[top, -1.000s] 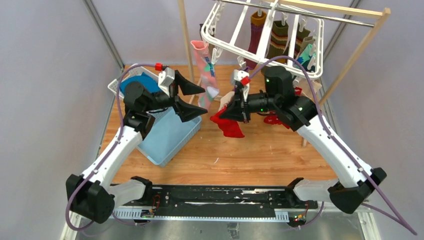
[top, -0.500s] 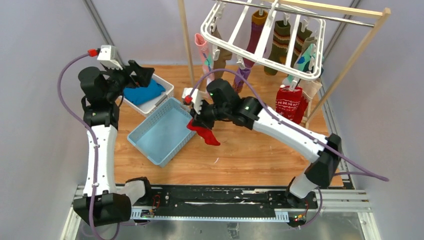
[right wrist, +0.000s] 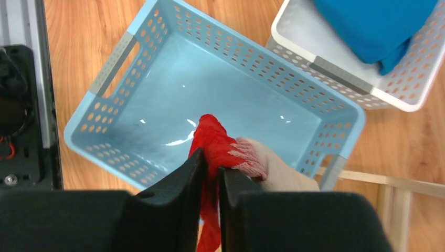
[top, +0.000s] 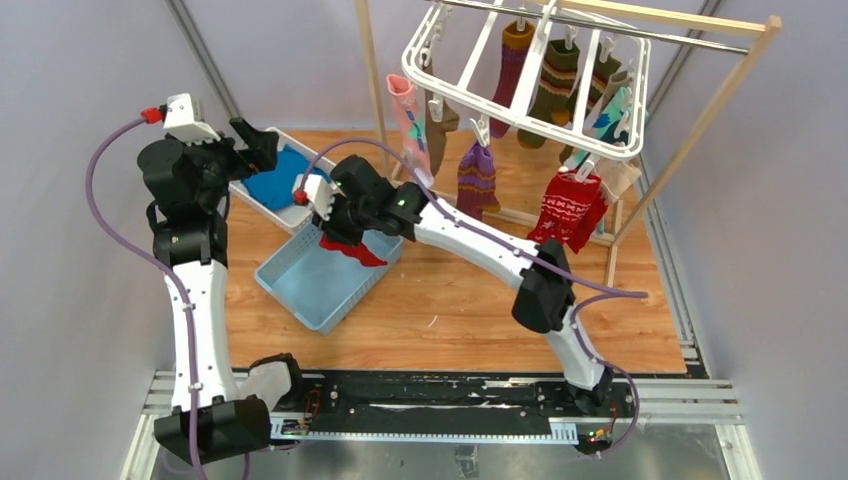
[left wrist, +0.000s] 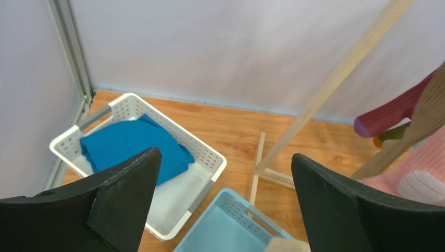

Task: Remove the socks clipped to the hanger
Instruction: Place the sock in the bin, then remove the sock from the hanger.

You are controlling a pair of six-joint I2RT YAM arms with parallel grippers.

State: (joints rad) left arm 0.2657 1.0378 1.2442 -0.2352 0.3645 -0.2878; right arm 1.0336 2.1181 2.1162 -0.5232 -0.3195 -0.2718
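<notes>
The white hanger (top: 407,62) hangs from the rack at the back with several socks clipped to it: a pink patterned one (top: 408,120), a purple one (top: 477,180), a red patterned one (top: 570,210) and striped brown ones (top: 555,80). My right gripper (top: 338,232) (right wrist: 211,165) is shut on a red sock (top: 358,250) (right wrist: 212,137) with a beige cuff, which dangles over the light blue basket (top: 300,292) (right wrist: 105,79). My left gripper (top: 255,148) (left wrist: 224,157) is raised at the far left, open and holding nothing.
A white basket (top: 292,216) (left wrist: 210,157) with a folded blue cloth (top: 275,185) (left wrist: 131,147) sits behind the blue basket. The wooden rack's left pole (top: 370,70) and its foot (left wrist: 257,168) stand close by, and grey walls close in both sides.
My right arm has swung left from beneath the hanger to above the blue basket, carrying the red sock. My left arm has drawn back and up toward the far left corner.
</notes>
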